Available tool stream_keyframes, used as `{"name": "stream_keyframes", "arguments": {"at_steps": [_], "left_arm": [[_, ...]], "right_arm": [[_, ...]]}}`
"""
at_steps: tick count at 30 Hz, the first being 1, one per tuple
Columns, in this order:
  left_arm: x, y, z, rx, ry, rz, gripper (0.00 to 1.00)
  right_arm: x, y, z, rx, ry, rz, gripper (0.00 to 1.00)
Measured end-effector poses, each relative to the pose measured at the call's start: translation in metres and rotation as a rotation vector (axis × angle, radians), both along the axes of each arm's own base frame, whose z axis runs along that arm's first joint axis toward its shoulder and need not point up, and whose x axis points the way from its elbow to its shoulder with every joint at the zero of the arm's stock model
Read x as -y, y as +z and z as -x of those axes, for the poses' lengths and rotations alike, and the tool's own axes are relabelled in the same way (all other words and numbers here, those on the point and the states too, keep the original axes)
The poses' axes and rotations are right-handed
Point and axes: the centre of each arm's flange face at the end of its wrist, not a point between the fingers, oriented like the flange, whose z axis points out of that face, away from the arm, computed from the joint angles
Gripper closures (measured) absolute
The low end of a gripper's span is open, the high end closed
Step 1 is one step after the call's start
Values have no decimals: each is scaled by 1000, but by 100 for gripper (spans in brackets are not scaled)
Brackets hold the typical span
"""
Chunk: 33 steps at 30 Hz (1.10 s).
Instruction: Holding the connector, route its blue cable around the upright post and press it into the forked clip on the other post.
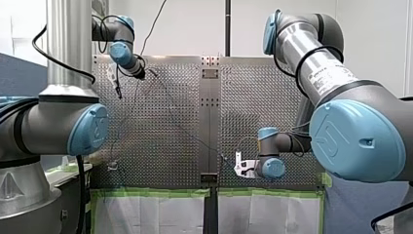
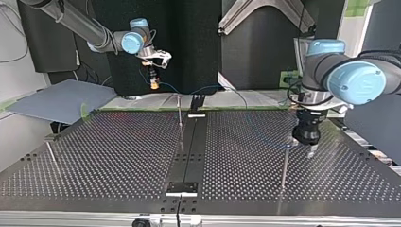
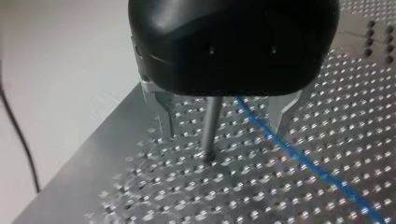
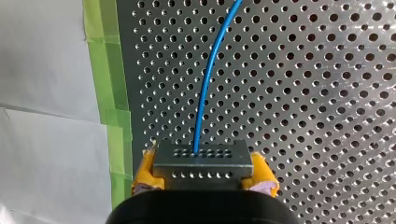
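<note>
Yellow pads (image 4: 145, 169) of my right jaws are clamped on the connector (image 4: 201, 161), near the counter's (image 4: 327, 116) taped edge. Its blue cable (image 4: 204, 102) runs ahead over the holes. Farther off, my left jaws stand apart astride an upright post (image 3: 211, 126), the cable passing just beside it. Best, I judge, to sweep the connector wide and low, keeping tension. Count: one connector, one cable, three thin posts in the top view, two arms.

Even, bright light, perhaps from overhead; glare streaks the perforated table (image 2: 118, 156), and the backdrop (image 2: 189, 42) is dark.
</note>
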Motion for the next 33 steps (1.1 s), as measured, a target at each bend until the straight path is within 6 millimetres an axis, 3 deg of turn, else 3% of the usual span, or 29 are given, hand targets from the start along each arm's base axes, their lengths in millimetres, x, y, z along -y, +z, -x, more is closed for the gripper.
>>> {"name": "stream_keyframes", "arguments": {"at_steps": [12,24,33], "left_arm": [[-10,3,-24,108,6,99,2],[-28,58,-41,223,65,91,2],[-26,97,-49,294,22,67,2]], "right_arm": [[-1,0,0,-7,1,-2,100],[0,0,0,-6,2,1,100],[0,0,0,-5,3,3,100]]}}
